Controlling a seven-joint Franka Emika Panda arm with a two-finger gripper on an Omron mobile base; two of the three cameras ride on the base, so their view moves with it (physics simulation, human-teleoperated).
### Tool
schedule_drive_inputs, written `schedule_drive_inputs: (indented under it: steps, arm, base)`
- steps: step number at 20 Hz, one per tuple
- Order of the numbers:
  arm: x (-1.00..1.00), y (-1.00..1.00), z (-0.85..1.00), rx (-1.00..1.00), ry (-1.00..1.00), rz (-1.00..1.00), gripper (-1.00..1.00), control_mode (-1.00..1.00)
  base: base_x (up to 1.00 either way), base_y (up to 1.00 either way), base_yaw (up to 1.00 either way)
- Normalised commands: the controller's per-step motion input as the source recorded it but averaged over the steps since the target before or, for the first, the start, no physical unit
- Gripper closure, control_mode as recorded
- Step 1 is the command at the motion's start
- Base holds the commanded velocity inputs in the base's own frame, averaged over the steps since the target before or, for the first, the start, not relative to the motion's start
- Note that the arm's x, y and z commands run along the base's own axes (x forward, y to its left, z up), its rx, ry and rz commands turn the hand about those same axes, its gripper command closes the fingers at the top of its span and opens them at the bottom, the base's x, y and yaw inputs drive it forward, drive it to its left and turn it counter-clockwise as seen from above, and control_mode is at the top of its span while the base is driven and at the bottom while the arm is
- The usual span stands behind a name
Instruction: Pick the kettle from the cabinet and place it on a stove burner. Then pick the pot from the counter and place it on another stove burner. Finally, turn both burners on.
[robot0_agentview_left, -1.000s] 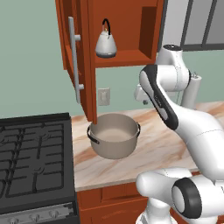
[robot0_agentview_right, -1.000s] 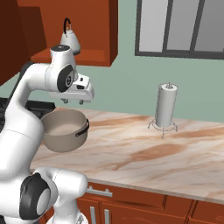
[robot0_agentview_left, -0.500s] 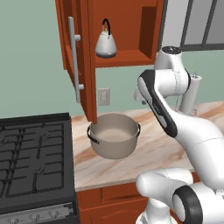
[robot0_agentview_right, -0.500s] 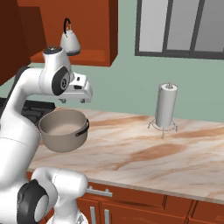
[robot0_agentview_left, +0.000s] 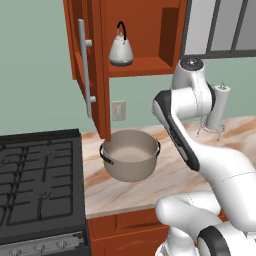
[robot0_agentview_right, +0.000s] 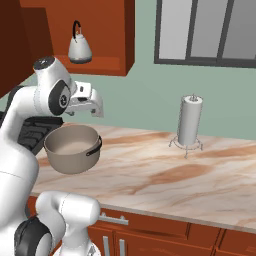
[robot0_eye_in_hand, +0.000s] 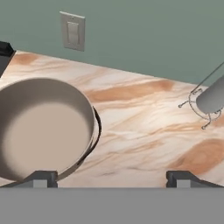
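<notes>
Kettle (robot0_agentview_left: 121, 49) first: it sits on the shelf of the open cabinet (robot0_agentview_left: 150, 30), well above your fingers (robot0_eye_in_hand: 112, 177) and off to their stove side, untouched. So nothing of the task is done yet, judging by how things lie. The pot (robot0_agentview_left: 131, 154) stands on the tabletop (robot0_agentview_right: 165, 170), below and in front of your fingers, beside the stove (robot0_agentview_left: 37, 185), whose grates are bare. You have all of it left: kettle to a burner, pot to another burner, then both knobs.

Your fingers are spread wide and empty; in the hand view the two tips stand far apart, the pot rim (robot0_eye_in_hand: 89, 118) ahead of the left tip and bare marble ahead of the right one. A paper towel holder (robot0_agentview_right: 189, 121) stands well off toward the window side, clear of your path.

Compared with a second ago, your arm has shifted toward the stove side: the elbow joint sits slightly lower in both base views, and the hand in the right base view has stayed at about the same height. Kettle, pot and cabinet door (robot0_agentview_left: 86, 70) have not moved, and the base has stayed put. You do not appear to be raising toward the kettle yet, and the hand points down at the tabletop.
</notes>
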Motion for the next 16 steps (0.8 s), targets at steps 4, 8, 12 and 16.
schedule_drive_inputs:
  steps: [4,8,12,16]
  arm:
    - [-0.01,0.0,0.23,-0.04,-0.11,0.0,-1.0,-1.0]
    - [0.0,0.02,0.28,-0.02,-0.1,0.0,-1.0,-1.0]
    - [0.0,0.07,0.29,-0.01,-0.09,0.0,-1.0,-1.0]
    - [0.0,0.17,0.3,-0.04,-0.13,0.02,-1.0,-1.0]
  base:
    - [0.0,0.0,0.0]
    - [0.0,0.0,0.0]
    - [0.0,0.0,0.0]
    - [0.0,0.0,0.0]
